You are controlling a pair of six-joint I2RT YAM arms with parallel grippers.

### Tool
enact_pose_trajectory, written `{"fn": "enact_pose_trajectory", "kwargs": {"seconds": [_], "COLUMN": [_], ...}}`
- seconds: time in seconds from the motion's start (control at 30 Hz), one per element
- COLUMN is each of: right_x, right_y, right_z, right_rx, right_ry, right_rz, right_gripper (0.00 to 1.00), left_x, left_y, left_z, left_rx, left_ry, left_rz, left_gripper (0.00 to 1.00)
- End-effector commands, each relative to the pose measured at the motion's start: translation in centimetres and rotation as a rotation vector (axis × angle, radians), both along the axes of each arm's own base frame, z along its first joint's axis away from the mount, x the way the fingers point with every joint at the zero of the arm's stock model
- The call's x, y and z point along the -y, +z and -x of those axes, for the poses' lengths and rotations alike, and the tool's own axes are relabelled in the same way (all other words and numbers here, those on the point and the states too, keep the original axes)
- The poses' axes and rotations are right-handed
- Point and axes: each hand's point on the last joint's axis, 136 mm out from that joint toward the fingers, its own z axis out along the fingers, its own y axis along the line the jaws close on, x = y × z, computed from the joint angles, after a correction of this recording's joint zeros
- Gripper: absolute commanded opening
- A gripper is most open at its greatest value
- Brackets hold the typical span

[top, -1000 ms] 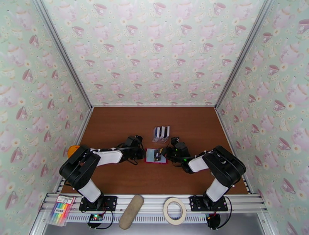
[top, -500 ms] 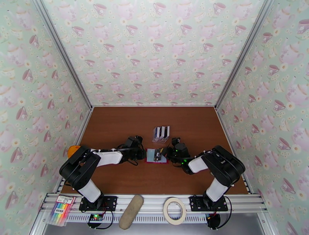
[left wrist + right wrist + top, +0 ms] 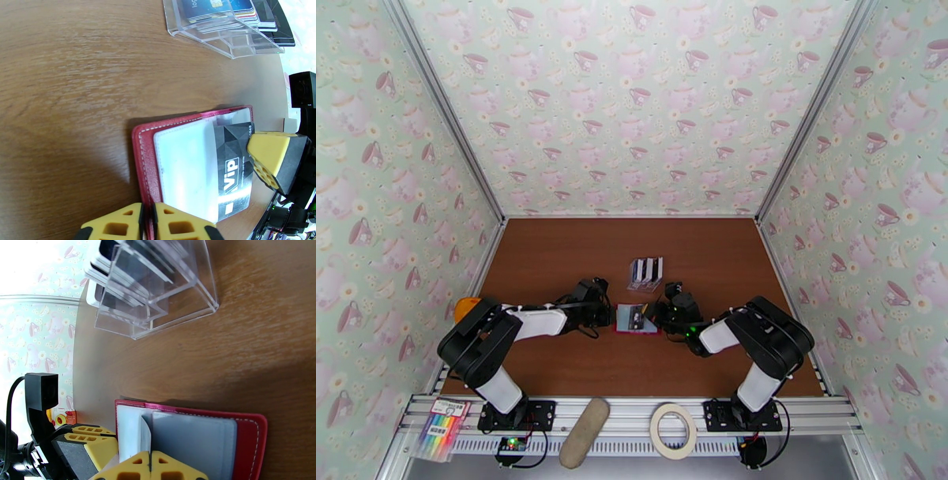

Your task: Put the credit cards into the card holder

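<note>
Left wrist: VIP-faced card (image 3: pixel 233 158) in right end effector (image 3: pixel 150 463), card holder (image 3: pixel 143 158) in left end effector (image 3: pixel 148 222), both narrow.

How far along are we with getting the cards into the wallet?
Done: the red folding wallet lies open, pinned at its edge by the shut left tool. In hand: the black VIP card looks partway in a clear sleeve, the shut right tool at its edge. Left: seating it, then the remaining cards stacked in the clear plastic stand.

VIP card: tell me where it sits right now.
In the left wrist view the card lies partway into the open red wallet, its right end pinched by the right gripper.
</note>
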Motion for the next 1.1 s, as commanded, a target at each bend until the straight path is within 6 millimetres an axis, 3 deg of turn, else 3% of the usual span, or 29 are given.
{"fn": "enact_pose_trajectory", "kwargs": {"seconds": [0.0,0.3,0.67,1.07], "right_x": [-0.7,-1.3,-0.4,1.0], "right_y": [-0.5,-0.8,0.0,0.8], "right_z": [0.1,-0.2,0.0,-0.5], "right_rx": [-0.016,-0.023,-0.010,-0.028], "right_ry": [0.023,0.045,0.049,0.036], "right_rz": [0.009,0.014,0.110,0.359], "right_gripper": [0.00,0.01,0.30,0.35], "left_x": [-1.2,-1.2,-1.3,-1.1], "left_y": [-3.5,-3.8,-3.6,-3.9], "left_z": [3.8,3.9,3.3,2.0], "left_rx": [-0.153,-0.159,-0.155,-0.148], "left_ry": [-0.030,-0.030,-0.028,-0.041], "left_rz": [-0.078,-0.080,-0.095,-0.098], "left_gripper": [0.15,0.15,0.16,0.16]}}
